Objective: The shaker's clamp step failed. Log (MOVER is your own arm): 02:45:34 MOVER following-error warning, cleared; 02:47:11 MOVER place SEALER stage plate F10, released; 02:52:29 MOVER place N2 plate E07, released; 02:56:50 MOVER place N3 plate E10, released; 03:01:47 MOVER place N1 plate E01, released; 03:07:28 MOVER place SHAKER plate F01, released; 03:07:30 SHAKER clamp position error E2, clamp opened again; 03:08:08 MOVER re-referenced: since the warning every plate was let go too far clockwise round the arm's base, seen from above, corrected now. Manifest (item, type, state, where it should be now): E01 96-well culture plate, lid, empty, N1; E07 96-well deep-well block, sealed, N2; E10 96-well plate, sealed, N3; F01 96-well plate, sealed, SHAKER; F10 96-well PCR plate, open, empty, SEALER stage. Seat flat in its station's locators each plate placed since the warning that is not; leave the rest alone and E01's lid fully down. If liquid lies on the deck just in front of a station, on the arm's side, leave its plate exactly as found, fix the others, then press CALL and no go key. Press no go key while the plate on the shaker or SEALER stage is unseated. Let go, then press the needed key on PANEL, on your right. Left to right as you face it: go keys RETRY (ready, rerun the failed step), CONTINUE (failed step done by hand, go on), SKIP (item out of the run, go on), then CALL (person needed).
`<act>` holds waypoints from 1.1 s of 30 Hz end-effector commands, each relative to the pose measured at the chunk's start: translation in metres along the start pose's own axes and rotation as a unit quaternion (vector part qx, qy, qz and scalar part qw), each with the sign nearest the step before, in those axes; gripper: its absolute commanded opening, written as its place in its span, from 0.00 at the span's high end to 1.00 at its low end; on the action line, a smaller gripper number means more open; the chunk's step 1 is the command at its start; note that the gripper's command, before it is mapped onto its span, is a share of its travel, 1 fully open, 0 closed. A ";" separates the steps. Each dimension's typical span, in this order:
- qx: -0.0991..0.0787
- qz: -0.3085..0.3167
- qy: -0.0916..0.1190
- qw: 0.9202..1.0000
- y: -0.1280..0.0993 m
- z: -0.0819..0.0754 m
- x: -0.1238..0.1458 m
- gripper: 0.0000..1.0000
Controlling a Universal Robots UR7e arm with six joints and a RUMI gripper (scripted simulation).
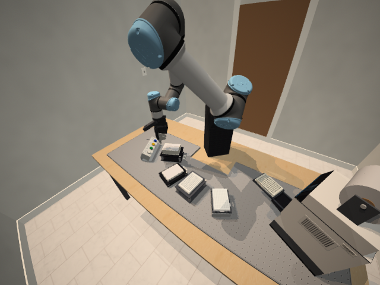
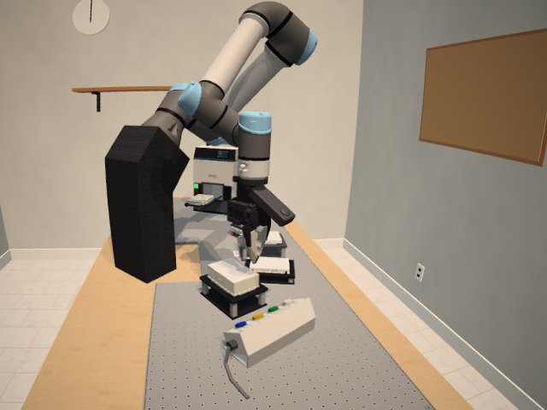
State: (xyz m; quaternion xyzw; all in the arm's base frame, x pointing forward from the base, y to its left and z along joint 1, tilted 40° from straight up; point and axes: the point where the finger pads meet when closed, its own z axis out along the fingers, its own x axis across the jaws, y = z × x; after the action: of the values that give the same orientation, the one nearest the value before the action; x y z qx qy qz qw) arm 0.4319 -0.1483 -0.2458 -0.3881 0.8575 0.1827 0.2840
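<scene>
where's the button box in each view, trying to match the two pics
Top view: the button box lies left of centre at the far left end of the grey mat, under the shut gripper.
Exterior view: the same box sits low in the foreground, just right of centre, cable end towards the camera.
Shared landmark: the plate on the black raised stand right beside it.

Arm [image 1: 196,72] folded; claw [image 2: 255,248] pointing down, closed, empty.
</scene>
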 end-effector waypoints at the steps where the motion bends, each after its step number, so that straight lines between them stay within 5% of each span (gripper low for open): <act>1: -0.001 -0.001 0.000 1.000 -0.021 0.001 -0.001 1.00; 19: -0.001 -0.001 0.000 1.000 -0.101 0.001 -0.007 1.00; 33: -0.001 -0.001 0.000 1.000 -0.103 0.001 -0.007 1.00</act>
State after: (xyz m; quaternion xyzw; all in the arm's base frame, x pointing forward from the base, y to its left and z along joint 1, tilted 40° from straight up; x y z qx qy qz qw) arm 0.5145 -0.2081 -0.2520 -0.3892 0.8569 0.1836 0.2839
